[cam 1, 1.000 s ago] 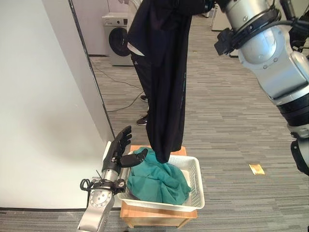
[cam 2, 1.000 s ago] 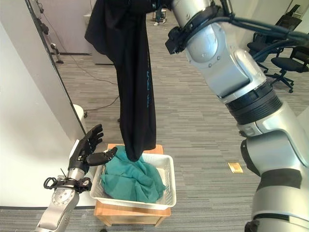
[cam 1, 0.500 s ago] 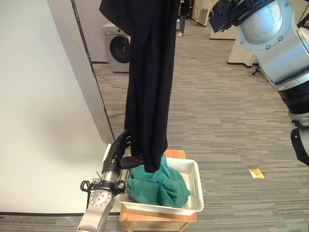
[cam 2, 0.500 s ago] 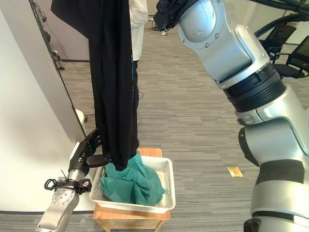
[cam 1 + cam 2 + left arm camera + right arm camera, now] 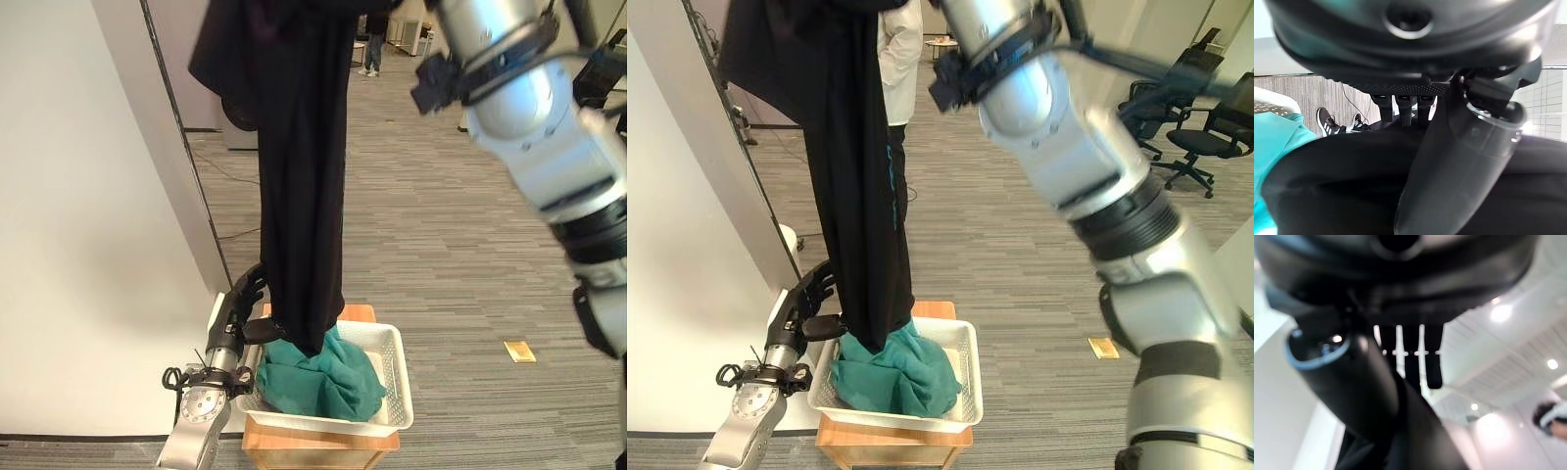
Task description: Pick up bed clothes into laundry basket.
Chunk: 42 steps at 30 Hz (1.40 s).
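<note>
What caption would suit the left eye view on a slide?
Black garment hangs down to teal cloth in the white basket, left hand beside it.

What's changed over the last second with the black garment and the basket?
The black garment has swung left, and its hem has come against the left hand at the white laundry basket's rim. The right hand still holds it high. The teal cloth lies unchanged in the basket.
</note>
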Available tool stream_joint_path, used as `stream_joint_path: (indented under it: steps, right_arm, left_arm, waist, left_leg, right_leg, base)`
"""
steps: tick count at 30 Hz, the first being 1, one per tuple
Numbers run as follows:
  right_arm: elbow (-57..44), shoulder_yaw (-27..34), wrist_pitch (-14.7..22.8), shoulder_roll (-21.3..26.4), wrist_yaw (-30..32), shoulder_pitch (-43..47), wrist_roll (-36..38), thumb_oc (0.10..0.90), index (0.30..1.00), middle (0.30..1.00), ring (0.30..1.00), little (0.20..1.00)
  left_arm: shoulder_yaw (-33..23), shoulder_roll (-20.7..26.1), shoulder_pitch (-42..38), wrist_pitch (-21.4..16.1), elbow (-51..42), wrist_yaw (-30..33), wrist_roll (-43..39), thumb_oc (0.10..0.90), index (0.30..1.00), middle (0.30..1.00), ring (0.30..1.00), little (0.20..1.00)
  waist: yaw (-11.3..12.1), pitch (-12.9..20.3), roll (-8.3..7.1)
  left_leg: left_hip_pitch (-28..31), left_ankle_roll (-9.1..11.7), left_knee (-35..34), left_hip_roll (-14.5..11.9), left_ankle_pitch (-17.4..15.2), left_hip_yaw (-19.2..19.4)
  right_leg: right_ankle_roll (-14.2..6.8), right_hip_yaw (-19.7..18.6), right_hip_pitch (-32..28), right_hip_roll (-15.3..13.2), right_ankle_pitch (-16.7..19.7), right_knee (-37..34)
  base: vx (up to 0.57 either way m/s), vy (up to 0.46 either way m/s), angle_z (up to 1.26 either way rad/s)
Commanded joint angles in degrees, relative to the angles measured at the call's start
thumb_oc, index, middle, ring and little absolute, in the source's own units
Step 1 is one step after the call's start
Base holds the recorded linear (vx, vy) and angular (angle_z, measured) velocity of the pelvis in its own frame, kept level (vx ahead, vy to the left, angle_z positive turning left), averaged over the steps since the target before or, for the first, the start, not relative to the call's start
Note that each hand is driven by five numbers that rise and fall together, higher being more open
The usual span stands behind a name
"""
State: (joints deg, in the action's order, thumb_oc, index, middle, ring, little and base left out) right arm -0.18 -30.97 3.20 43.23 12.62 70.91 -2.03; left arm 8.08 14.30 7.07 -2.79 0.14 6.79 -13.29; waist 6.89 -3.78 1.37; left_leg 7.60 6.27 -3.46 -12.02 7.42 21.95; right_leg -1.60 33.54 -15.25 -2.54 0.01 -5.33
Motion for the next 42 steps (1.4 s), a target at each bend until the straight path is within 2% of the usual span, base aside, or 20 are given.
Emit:
stream_joint_path:
  steps: [1,5,7,17,21,24,28,32,35,42]
  right_arm:
    - [3.6,5.8,-0.3,0.8,2.3,3.3,-1.6,0.400,0.300,0.300,0.300,0.300]
    - [0.9,10.6,-0.3,0.0,1.6,-8.2,-2.4,0.400,0.300,0.300,0.300,0.300]
    - [-0.8,12.7,-0.6,-1.3,0.4,-14.2,-3.1,0.400,0.300,0.300,0.300,0.300]
    - [-3.8,15.1,-1.7,-7.9,-3.7,-30.7,-7.4,0.400,0.300,0.300,0.300,0.300]
    - [-2.6,14.3,-2.1,-10.1,-4.7,-33.0,-8.7,0.400,0.300,0.300,0.300,0.300]
    - [1.2,12.2,-2.9,-11.7,-4.8,-32.0,-9.8,0.400,0.300,0.300,0.300,0.300]
    - [-0.1,12.4,-2.8,-14.1,-5.0,-34.6,-10.2,0.400,0.300,0.300,0.300,0.300]
    - [-4.9,13.2,-1.9,-16.5,-6.3,-41.1,-10.5,0.400,0.300,0.300,0.300,0.300]
    - [-8.1,12.3,-0.5,-18.1,-7.7,-47.6,-10.1,0.400,0.300,0.300,0.300,0.300]
    - [-10.9,9.4,1.0,-17.9,-9.9,-52.8,-11.0,0.400,0.300,0.300,0.300,0.300]
  left_arm:
    - [-6.8,7.9,-2.3,-6.2,-2.0,6.9,1.1,0.800,0.900,0.900,0.900,0.900]
    - [-7.2,6.6,-1.5,-5.7,-2.0,7.0,2.0,0.800,0.900,0.900,0.900,0.900]
    - [-7.1,6.5,-0.6,-5.5,-1.9,6.7,2.5,0.800,0.900,0.900,0.900,0.900]
    - [-6.0,5.2,-0.4,-4.3,-2.4,5.3,3.8,0.800,0.900,0.900,0.900,0.900]
    - [-5.3,4.8,-0.2,-4.1,-2.5,4.6,4.1,0.800,0.900,0.900,0.900,0.900]
    - [-5.0,4.9,-0.3,-4.0,-2.2,4.4,3.3,0.800,0.900,0.900,0.900,0.900]
    - [-5.6,4.8,-0.9,-3.7,-1.5,5.1,2.9,0.800,0.900,0.900,0.900,0.900]
    - [-5.9,4.1,-0.7,-3.2,-1.5,5.5,3.4,0.800,0.900,0.900,0.900,0.900]
    - [-5.7,3.9,0.4,-3.1,-2.7,5.6,4.7,0.800,0.900,0.900,0.900,0.900]
    - [-5.2,4.2,0.5,-3.2,-3.7,6.7,6.7,0.800,0.900,0.900,0.900,0.900]
  waist:
    - [4.1,4.3,-1.71]
    - [3.5,3.2,-0.76]
    - [3.5,3.0,-0.75]
    - [3.3,1.3,-0.93]
    - [3.8,0.9,-1.43]
    - [5.3,-0.1,-2.37]
    - [5.7,-0.9,-2.77]
    - [5.2,-1.1,-2.58]
    - [4.3,-1.9,-1.83]
    - [3.0,-2.7,-1.48]
  left_leg:
    - [-3.2,2.7,-1.5,-2.0,1.4,0.8]
    - [-3.2,2.4,-1.5,-1.9,1.1,0.7]
    - [-3.2,2.2,-1.5,-1.8,1.0,0.8]
    - [-4.3,2.1,-1.5,-2.0,1.0,0.6]
    - [-4.8,2.1,-1.5,-2.1,1.0,0.3]
    - [-6.1,2.2,-1.5,-2.4,1.3,-0.2]
    - [-7.5,2.6,-1.5,-2.6,1.8,-0.5]
    - [-7.9,2.4,-1.5,-2.6,1.6,-0.6]
    - [-7.4,2.1,-1.5,-2.5,1.2,-0.3]
    - [-6.9,2.0,-1.5,-2.4,1.0,0.1]
  right_leg:
    - [-2.3,-0.9,-3.9,-4.5,-8.4,0.3]
    - [-2.3,-1.2,-3.8,-4.7,-8.3,0.3]
    - [-2.3,-1.2,-3.7,-4.6,-8.3,0.3]
    - [-2.1,-1.3,-2.9,-4.3,-8.3,0.3]
    - [-2.0,-1.0,-2.7,-4.2,-8.3,0.3]
    - [-1.9,-0.8,-1.9,-3.8,-8.2,0.3]
    - [-1.7,-0.3,-1.2,-3.4,-8.3,0.3]
    - [-1.7,0.1,-1.1,-3.4,-8.4,0.3]
    - [-1.8,0.0,-1.2,-3.7,-8.3,0.3]
    - [-1.9,-0.2,-1.2,-3.9,-8.2,0.3]
  base:
    - [0.00,0.000,0.00]
    - [0.00,0.000,0.00]
    - [0.00,0.000,0.00]
    - [0.00,-0.004,0.01]
    - [0.01,-0.005,0.08]
    - [0.00,-0.002,0.01]
    - [0.00,-0.013,0.16]
    - [0.01,0.001,0.10]
    - [-0.01,0.028,0.08]
    - [0.00,0.004,-0.01]
